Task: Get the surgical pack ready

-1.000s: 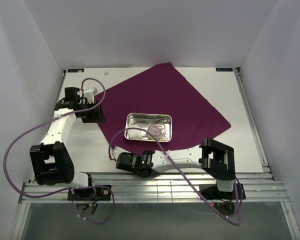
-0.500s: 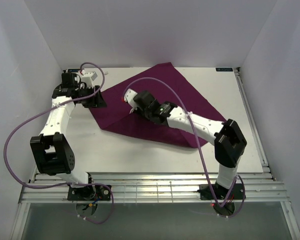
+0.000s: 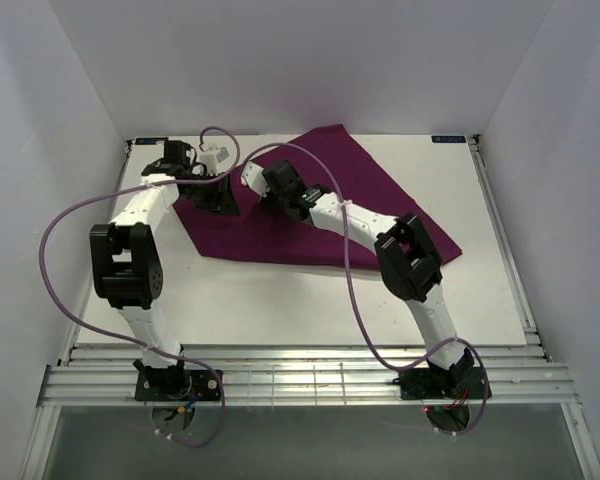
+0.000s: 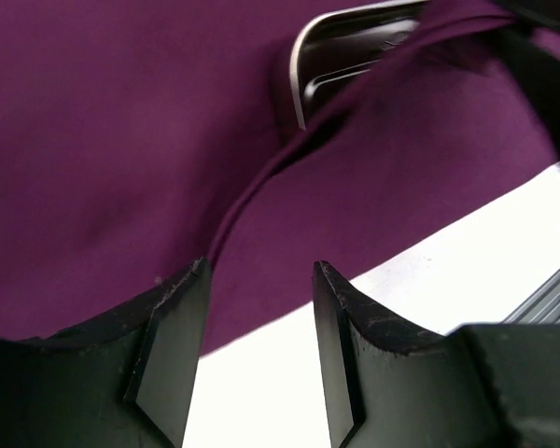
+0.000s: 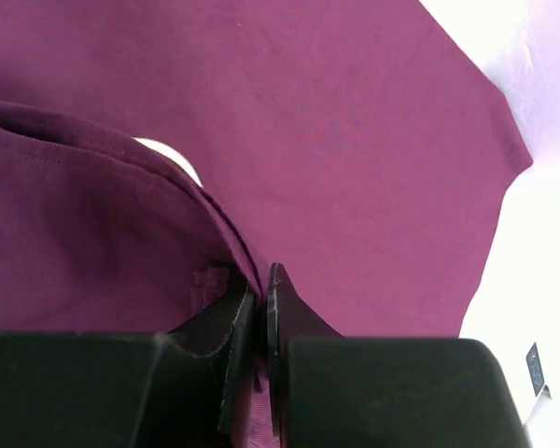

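The deep-purple cloth [image 3: 370, 175] lies on the white table with its near part folded over toward the far left. It covers the steel tray in the top view. A corner of the tray [image 4: 300, 82] shows under the fold in the left wrist view. My right gripper [image 3: 252, 186] is shut on the folded edge of the cloth [image 5: 336, 140], with the cloth pinched between its jaws [image 5: 259, 285]. My left gripper [image 3: 225, 200] is open and empty [image 4: 259, 275] just above the cloth's left edge [image 4: 103, 140]. The instruments and gauze are hidden.
The white table [image 3: 280, 300] lies between the cloth and the arm bases. Walls enclose the table on the left, back and right. Purple cables [image 3: 70, 215] loop off both arms. The right arm [image 3: 410, 255] stretches across the cloth.
My right gripper has carried the cloth's near corner up and over the tray to the far left, hiding the tray. My left gripper has moved right, to the cloth's left edge.
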Robot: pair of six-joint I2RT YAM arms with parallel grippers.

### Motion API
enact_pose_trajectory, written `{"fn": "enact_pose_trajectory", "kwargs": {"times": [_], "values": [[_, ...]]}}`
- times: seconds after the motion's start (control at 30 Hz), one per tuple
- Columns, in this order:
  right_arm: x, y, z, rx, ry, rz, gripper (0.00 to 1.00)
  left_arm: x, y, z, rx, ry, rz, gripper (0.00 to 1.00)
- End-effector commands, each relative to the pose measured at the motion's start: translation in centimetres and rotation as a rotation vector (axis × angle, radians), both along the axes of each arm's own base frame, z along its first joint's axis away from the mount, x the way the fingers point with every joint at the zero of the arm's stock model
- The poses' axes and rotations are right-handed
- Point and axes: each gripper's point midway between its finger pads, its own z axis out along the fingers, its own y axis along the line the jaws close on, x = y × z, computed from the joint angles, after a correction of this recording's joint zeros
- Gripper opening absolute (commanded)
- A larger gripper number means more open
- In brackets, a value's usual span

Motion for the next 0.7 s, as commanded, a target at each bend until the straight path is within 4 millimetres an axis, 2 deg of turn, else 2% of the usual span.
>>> {"fn": "enact_pose_trajectory", "kwargs": {"times": [0.0,0.07,0.13,0.17,0.2,0.27,0.3,0.33,0.37,0.4,0.43,0.47,0.53,0.57,0.6,0.63,0.67], "values": [[3.4,0.3,4.1,0.067,-0.152,-0.069,0.09,1.4,-2.1,1.4,-0.035,-0.063,-0.06,0.58],[4.0,-0.2,3.8,0.065,-0.168,-0.102,0.13,2.1,-2.5,1.3,-0.04,-0.072,-0.066,0.59],[4.6,-0.9,2.9,0.072,-0.161,-0.144,0.23,2.7,-2.9,0.8,-0.044,-0.071,-0.068,0.59],[4.7,-1.1,2.5,0.104,-0.14,-0.171,0.49,2.9,-3.0,0.6,-0.047,-0.07,-0.065,0.59],[5.0,-1.4,1.6,0.114,-0.122,-0.19,0.63,3.3,-3.1,0.6,-0.052,-0.072,-0.057,0.59],[5.4,-1.3,1.0,0.132,-0.103,-0.215,0.84,3.9,-3.2,0.3,-0.052,-0.071,-0.054,0.6],[5.7,-1.6,-0.1,0.137,-0.083,-0.256,0.87,4.0,-3.2,0.2,-0.051,-0.066,-0.05,0.6],[5.9,-1.7,0.1,0.153,-0.072,-0.277,0.9,4.2,-3.3,0.3,-0.049,-0.072,-0.052,0.6],[6.6,-1.5,1.6,0.205,-0.077,-0.301,0.93,4.4,-3.3,0.2,-0.047,-0.074,-0.055,0.6],[6.6,-1.6,1.3,0.255,-0.009,-0.317,0.94,4.5,-3.4,0.2,-0.042,-0.079,-0.058,0.61],[6.7,-1.3,2.1,0.305,0.022,-0.312,0.94,4.6,-3.4,0.2,-0.037,-0.086,-0.062,0.61],[6.9,-0.9,3.7,0.371,0.042,-0.303,0.94,4.7,-3.4,0.1,-0.034,-0.089,-0.064,0.61],[6.8,-0.8,5.9,0.572,0.171,-0.288,0.94,5.0,-3.6,0.1,-0.027,-0.107,-0.083,0.61],[7.8,-2.8,6.0,0.647,0.233,-0.316,0.92,5.3,-3.8,0.1,-0.029,-0.117,-0.096,0.62],[6.7,-2.2,7.4,0.74,0.332,-0.238,0.9,5.8,-4.4,0.6,-0.031,-0.141,-0.113,0.62],[6.6,-2.7,7.8,0.82,0.39,-0.26,0.85,6.0,-4.8,0.8,-0.033,-0.157,-0.13,0.62],[7.2,-4.4,7.6,0.84,0.412,-0.269,0.79,6.3,-5.2,0.9,-0.03,-0.175,-0.153,0.62]]}}
